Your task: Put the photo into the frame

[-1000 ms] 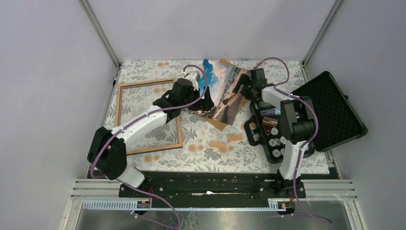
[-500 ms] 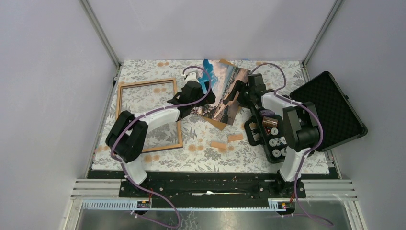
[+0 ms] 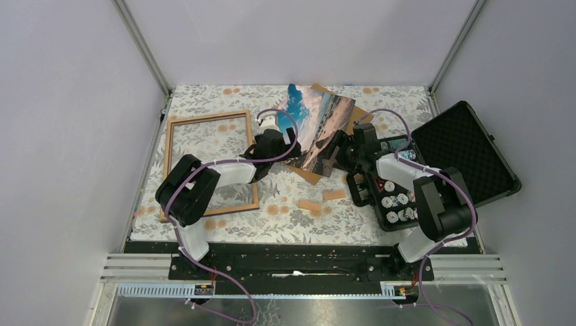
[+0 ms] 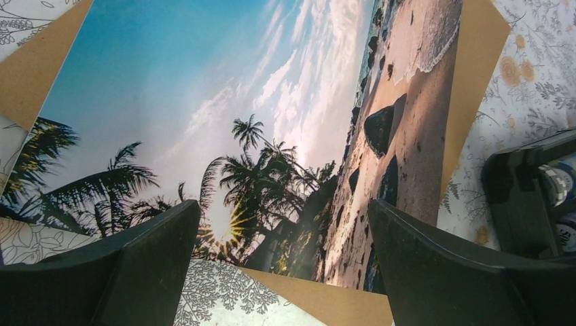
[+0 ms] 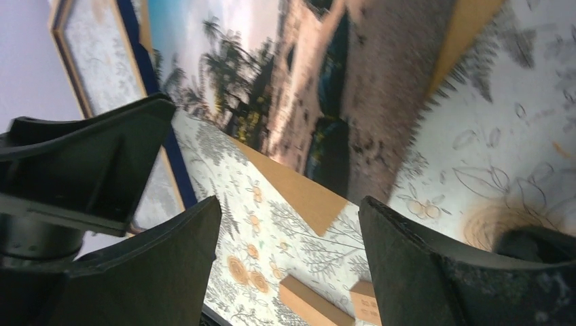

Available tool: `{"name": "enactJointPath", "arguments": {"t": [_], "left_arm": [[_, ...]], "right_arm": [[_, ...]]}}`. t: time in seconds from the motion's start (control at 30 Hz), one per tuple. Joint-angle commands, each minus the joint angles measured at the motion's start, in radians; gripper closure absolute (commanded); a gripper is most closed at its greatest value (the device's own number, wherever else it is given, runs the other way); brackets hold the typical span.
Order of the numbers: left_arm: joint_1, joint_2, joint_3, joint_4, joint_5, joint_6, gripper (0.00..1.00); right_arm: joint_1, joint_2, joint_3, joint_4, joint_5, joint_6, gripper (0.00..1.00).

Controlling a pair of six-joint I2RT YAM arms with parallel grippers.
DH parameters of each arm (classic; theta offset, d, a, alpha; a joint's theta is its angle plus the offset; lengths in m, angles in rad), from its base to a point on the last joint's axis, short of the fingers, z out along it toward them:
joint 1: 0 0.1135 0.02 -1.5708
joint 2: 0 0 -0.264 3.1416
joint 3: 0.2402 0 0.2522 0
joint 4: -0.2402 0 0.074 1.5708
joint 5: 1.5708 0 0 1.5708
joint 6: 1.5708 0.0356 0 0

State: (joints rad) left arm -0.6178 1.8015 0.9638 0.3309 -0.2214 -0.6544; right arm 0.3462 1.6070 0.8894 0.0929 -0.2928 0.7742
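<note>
Bright even light, soft shadows; photo [image 5: 326, 88] blurry in R wrist view.

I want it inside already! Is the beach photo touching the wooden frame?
Apart. The top view shows flowered tablecloth between the photo and the frame.

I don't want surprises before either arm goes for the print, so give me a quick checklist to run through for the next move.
1. Left gripper open: ok.
2. Right gripper open: ok.
3. Photo held by either gripper: not ok, it lies on the backing board.
4. Frame empty and lying flat: ok.
5. Photo edge raised enough to pinch: cannot tell.
</note>
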Motion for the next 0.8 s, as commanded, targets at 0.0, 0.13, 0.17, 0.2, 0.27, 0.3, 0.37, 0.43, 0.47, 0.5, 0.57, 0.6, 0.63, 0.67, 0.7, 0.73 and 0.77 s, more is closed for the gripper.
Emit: {"name": "enactJointPath", "arguments": {"t": [0.0, 0.13, 0.17, 0.2, 0.27, 0.3, 0.37, 0.43, 0.47, 0.5, 0.57, 0.6, 0.63, 0.67, 0.7, 0.73, 0.77], "left_arm": [[-0.003, -0.010, -0.019, 0.106, -0.007, 0.037, 0.01], [-0.002, 0.042, 0.011, 0.070, 0.025, 0.024, 0.01], [-0.001, 0.059, 0.025, 0.050, 0.025, 0.017, 0.01], [-0.002, 0.068, 0.029, 0.043, 0.028, 0.007, 0.01], [0.004, 0.079, 0.024, 0.045, 0.044, -0.024, 0.01], [0.010, 0.083, 0.021, 0.047, 0.056, -0.043, 0.01], [0.028, 0.093, 0.013, 0.047, 0.071, -0.085, 0.01], [0.045, 0.107, 0.006, 0.042, 0.087, -0.116, 0.01], [0.056, 0.116, 0.005, 0.042, 0.103, -0.129, 0.01], [0.066, 0.124, 0.001, 0.044, 0.120, -0.146, 0.01], [0.082, 0.133, -0.008, 0.059, 0.153, -0.168, 0.01], [0.087, 0.138, -0.011, 0.066, 0.165, -0.178, 0.01], [0.091, 0.141, -0.013, 0.071, 0.173, -0.184, 0.01], [0.092, 0.142, -0.014, 0.074, 0.178, -0.187, 0.01], [0.092, 0.143, -0.014, 0.074, 0.181, -0.188, 0.01], [0.092, 0.144, -0.013, 0.073, 0.182, -0.188, 0.01], [0.092, 0.145, -0.014, 0.071, 0.185, -0.188, 0.01]], "right_arm": [[0.010, -0.017, -0.068, 0.045, 0.029, 0.064, 0.19], [0.007, -0.047, -0.092, 0.016, 0.109, 0.034, 0.19], [0.007, -0.054, -0.092, 0.003, 0.121, 0.019, 0.18], [0.008, -0.057, -0.091, -0.011, 0.132, 0.007, 0.18], [0.007, -0.041, -0.083, -0.026, 0.136, -0.006, 0.18], [0.007, -0.025, -0.075, -0.032, 0.127, -0.008, 0.18], [0.005, 0.013, -0.050, -0.031, 0.092, -0.004, 0.17], [0.005, 0.048, -0.036, -0.015, 0.072, 0.015, 0.18], [0.005, 0.059, -0.035, -0.002, 0.067, 0.024, 0.18], [0.004, 0.067, -0.038, 0.012, 0.065, 0.033, 0.18], [0.004, 0.076, -0.040, 0.034, 0.067, 0.046, 0.18], [0.004, 0.078, -0.040, 0.037, 0.076, 0.057, 0.18], [0.004, 0.080, -0.042, 0.049, 0.081, 0.075, 0.18], [0.004, 0.086, -0.045, 0.068, 0.077, 0.091, 0.18], [0.003, 0.093, -0.046, 0.088, 0.066, 0.104, 0.18], [0.003, 0.104, -0.043, 0.109, 0.049, 0.113, 0.18], [0.003, 0.116, -0.039, 0.123, 0.032, 0.120, 0.18]]}}
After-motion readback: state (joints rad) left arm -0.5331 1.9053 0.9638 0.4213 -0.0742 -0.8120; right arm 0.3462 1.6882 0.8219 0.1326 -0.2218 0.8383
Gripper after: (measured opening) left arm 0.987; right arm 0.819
